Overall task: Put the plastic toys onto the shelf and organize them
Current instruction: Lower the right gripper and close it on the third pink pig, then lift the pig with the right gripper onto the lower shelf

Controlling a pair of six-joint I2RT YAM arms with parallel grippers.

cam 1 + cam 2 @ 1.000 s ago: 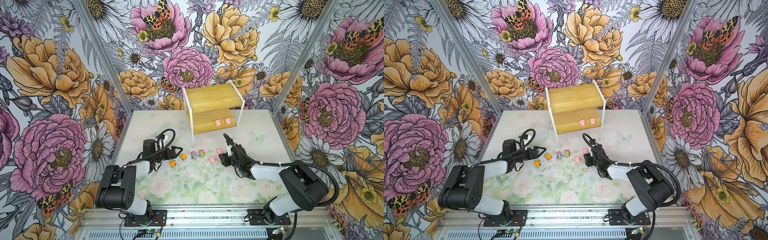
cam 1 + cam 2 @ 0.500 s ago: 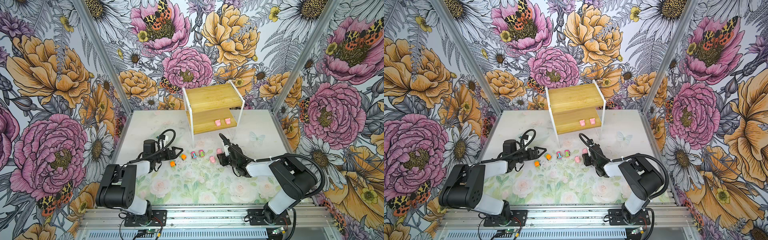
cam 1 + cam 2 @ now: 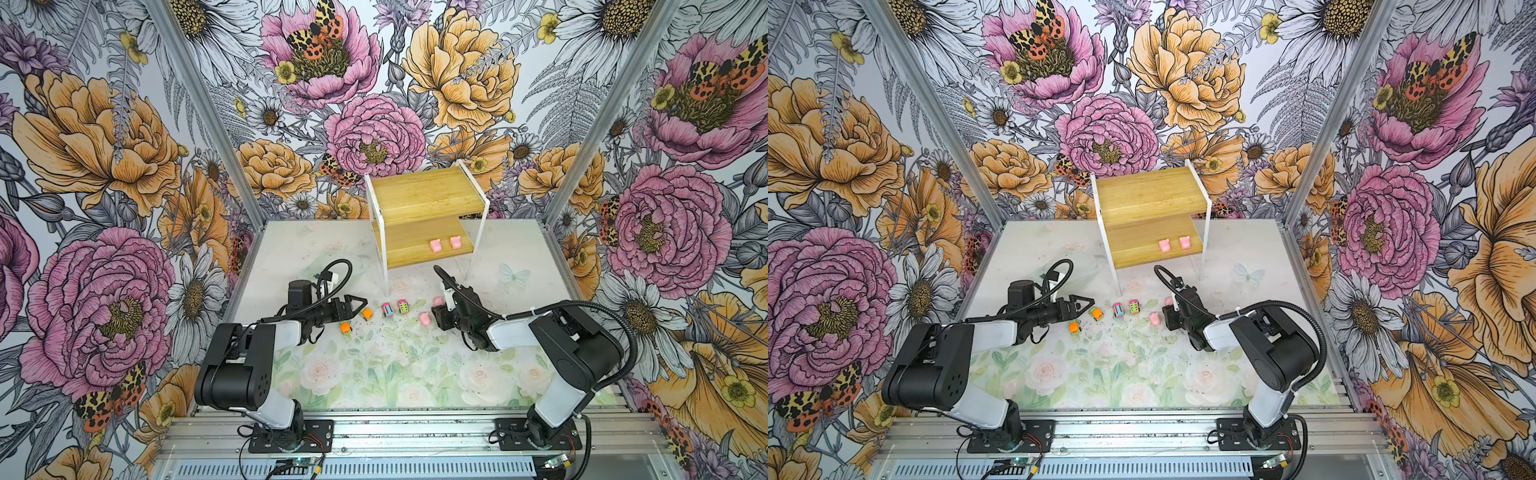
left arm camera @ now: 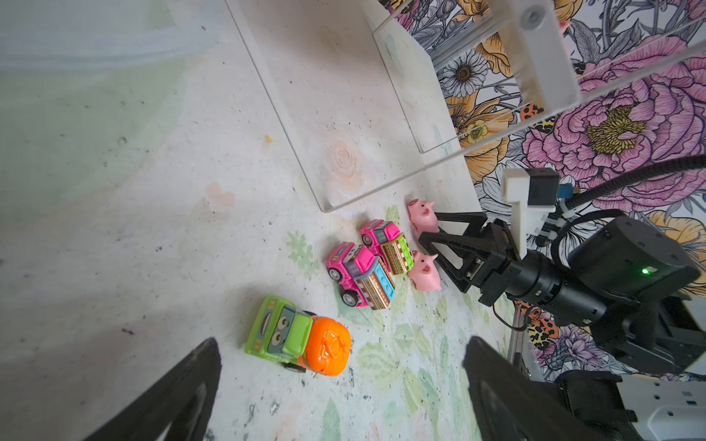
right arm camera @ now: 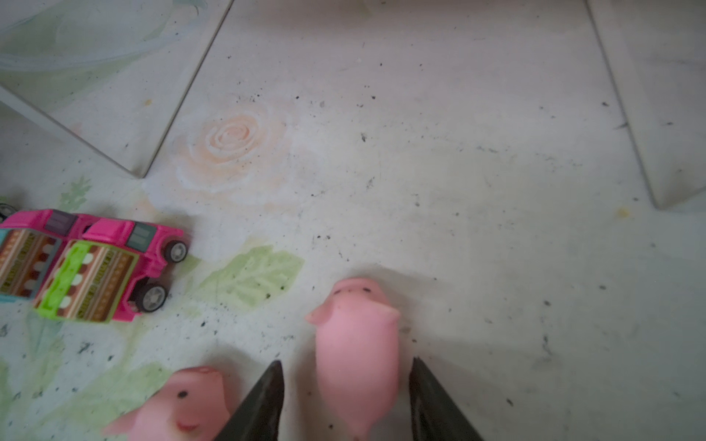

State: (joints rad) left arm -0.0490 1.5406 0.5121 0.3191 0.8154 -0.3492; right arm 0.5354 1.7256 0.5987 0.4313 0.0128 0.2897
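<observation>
The bamboo shelf (image 3: 424, 195) (image 3: 1150, 195) stands at the back, and two pink pigs (image 3: 435, 245) (image 3: 455, 242) sit on its lower board. My right gripper (image 5: 347, 362) (image 3: 436, 309) is low on the table and open, with a pig (image 5: 357, 343) between its fingers and a gap on each side. A second pig (image 5: 179, 404) (image 3: 424, 318) lies just outside one finger. Two pink cars (image 3: 387, 309) (image 3: 402, 306) stand side by side mid-table. My left gripper (image 4: 342, 366) (image 3: 358, 309) is open, and an orange-and-green car (image 4: 298, 340) (image 3: 366, 313) sits just past its tips. Another orange car (image 3: 345, 328) lies beside it.
The shelf's thin white legs (image 3: 384, 266) (image 3: 473, 249) stand just behind the row of toys. A pale printed pattern (image 4: 95, 42) lies on the table's back left. Patterned walls close in the left, right and back.
My right gripper has dropped lower and shifted left, and now sits around the pig with its jaws slightly narrower. The left arm and the toys have not moved.
</observation>
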